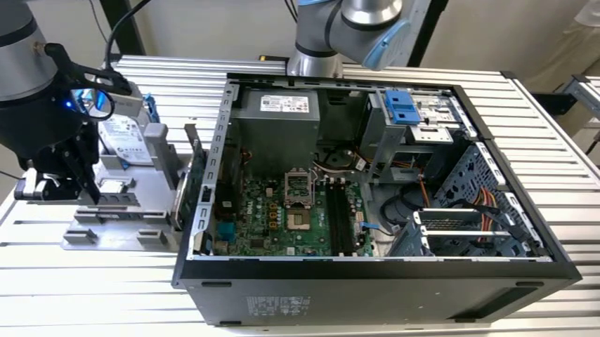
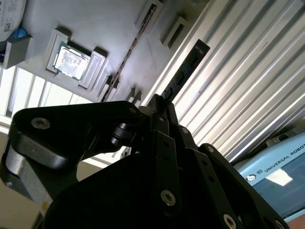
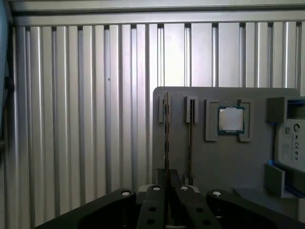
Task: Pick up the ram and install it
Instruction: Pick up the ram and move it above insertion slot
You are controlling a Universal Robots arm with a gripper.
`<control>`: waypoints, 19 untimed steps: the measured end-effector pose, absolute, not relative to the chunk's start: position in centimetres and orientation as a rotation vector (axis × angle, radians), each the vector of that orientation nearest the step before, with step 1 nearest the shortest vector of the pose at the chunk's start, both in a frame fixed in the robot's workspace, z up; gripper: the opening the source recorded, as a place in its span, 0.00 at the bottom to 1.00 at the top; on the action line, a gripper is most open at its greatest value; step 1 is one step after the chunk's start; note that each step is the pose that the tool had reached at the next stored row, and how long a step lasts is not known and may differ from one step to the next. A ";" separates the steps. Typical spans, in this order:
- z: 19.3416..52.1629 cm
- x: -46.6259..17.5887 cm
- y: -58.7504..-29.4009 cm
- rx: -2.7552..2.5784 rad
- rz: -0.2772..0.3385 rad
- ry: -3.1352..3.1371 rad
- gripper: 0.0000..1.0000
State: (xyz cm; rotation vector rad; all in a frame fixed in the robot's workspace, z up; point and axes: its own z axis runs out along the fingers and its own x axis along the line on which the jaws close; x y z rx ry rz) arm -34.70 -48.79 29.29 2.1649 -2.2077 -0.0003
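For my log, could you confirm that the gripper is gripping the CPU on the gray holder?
Not quite: the gripper is gripping the ram, not the CPU on the gray holder, as the first wrist view shows.

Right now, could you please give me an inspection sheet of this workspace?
Surface: ribbed metal table carrying a gray holder tray and an open computer case.
Job's things: the ram is held upright above the tray; the memory slots in the case look empty.
Clutter: CPU chip, hard drive and a second thin stick on the tray.
Grippers: gripper low over the tray, fingers shut on the ram.
Cables: orange wires inside the case; black cable along the arm.
Surroundings: blue box beside the table.
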 end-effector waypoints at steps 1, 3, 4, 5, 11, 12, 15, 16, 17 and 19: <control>29.4 -34.7 -48.8 2.165 0.000 -2.208 0.00; 29.5 -34.7 -48.8 2.165 0.000 -2.208 0.00; 29.6 -34.7 -48.8 2.165 0.000 -2.208 0.00; 29.7 -34.7 -48.8 2.165 0.000 -2.208 0.00; 30.1 -34.7 -48.8 2.165 0.000 -2.208 0.00; 30.2 -34.7 -48.8 2.165 0.000 -2.208 0.00; 30.4 -34.7 -48.8 2.165 0.000 -2.208 0.00; 30.4 -34.7 -48.8 2.165 0.000 -2.208 0.00; 30.5 -34.7 -48.8 2.165 0.000 -2.208 0.00; 30.7 -34.7 -48.8 2.165 0.000 -2.208 0.00</control>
